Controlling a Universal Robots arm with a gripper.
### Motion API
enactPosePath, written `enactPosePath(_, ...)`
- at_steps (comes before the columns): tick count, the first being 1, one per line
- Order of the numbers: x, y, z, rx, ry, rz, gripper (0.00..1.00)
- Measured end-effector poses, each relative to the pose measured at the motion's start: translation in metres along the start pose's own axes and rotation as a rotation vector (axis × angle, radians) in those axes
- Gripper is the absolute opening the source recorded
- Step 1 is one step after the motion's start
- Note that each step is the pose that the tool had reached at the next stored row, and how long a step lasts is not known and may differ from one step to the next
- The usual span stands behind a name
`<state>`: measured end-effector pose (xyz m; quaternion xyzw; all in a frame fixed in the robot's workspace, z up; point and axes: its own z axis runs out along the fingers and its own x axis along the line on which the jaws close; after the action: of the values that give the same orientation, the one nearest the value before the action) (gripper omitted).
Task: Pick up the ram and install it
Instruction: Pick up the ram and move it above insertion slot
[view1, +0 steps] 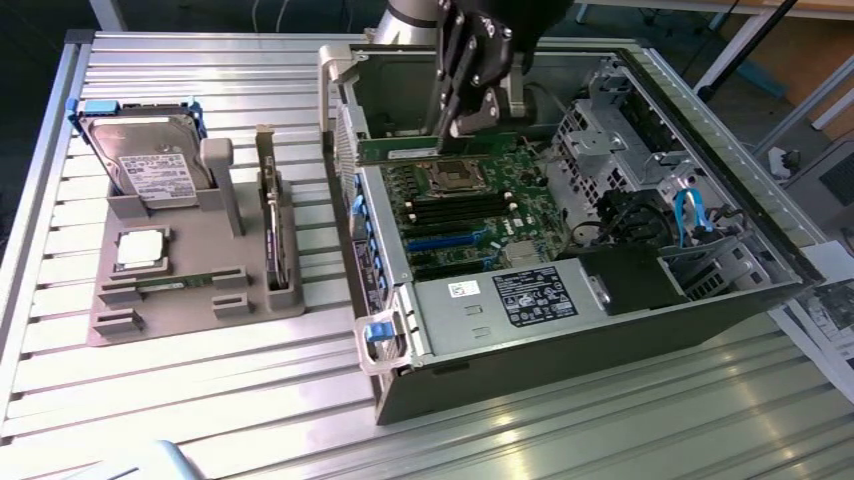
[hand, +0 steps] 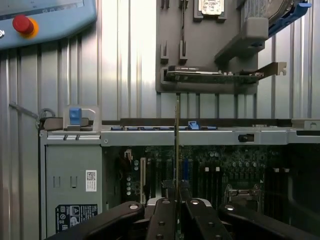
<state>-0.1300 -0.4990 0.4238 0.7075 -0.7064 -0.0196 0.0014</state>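
Note:
My gripper (view1: 462, 132) hangs above the open computer case (view1: 561, 330), shut on the ram (view1: 404, 150). The ram is a slim green stick held level, well above the motherboard (view1: 494, 215) near the processor socket (view1: 454, 178). The black memory slots (view1: 447, 210) lie a little nearer the power supply. In the wrist view the ram (hand: 176, 150) shows edge-on as a thin line rising from between the dark fingers (hand: 162, 220) of the gripper (hand: 176, 212), with the motherboard (hand: 220, 167) beyond it.
A grey holder (view1: 200, 300) at the exterior view's left carries a hard drive (view1: 147, 150), a silver processor chip (view1: 140, 248) and a dark expansion card (view1: 274, 240). The case walls and drive cage (view1: 667, 250) are below the gripper. A pendant with a red button (hand: 22, 24) lies beyond the case.

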Motion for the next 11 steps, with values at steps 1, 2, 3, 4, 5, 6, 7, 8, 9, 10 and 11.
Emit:
enactPosePath(1,0.000,-0.0113,-0.0002,0.0000,0.0000,0.000,0.13)
enactPosePath(2,0.000,-0.0153,-0.0003,0.0000,0.0000,0.000,0.13)
enactPosePath(3,0.000,-0.0200,-0.0004,0.0000,0.0000,0.000,0.13)
enactPosePath(4,0.000,-0.0262,-0.0005,0.0000,0.0000,0.000,0.13)
enactPosePath(5,0.000,-0.0302,-0.0006,0.0000,0.0000,0.000,0.13)
enactPosePath(6,0.000,-0.0360,-0.0007,0.0000,0.0000,0.000,0.13)
enactPosePath(7,0.000,-0.0424,-0.0009,0.0000,0.0000,0.000,0.13)
enactPosePath(8,0.000,-0.0515,-0.0010,0.0000,0.0000,0.000,0.13)
enactPosePath(9,0.000,-0.0587,-0.0012,0.0000,0.0001,0.000,0.13)
enactPosePath(10,0.000,-0.0652,-0.0013,0.0000,0.0000,0.000,0.13)
enactPosePath(11,0.000,-0.0695,-0.0014,0.0000,0.0000,0.000,0.13)
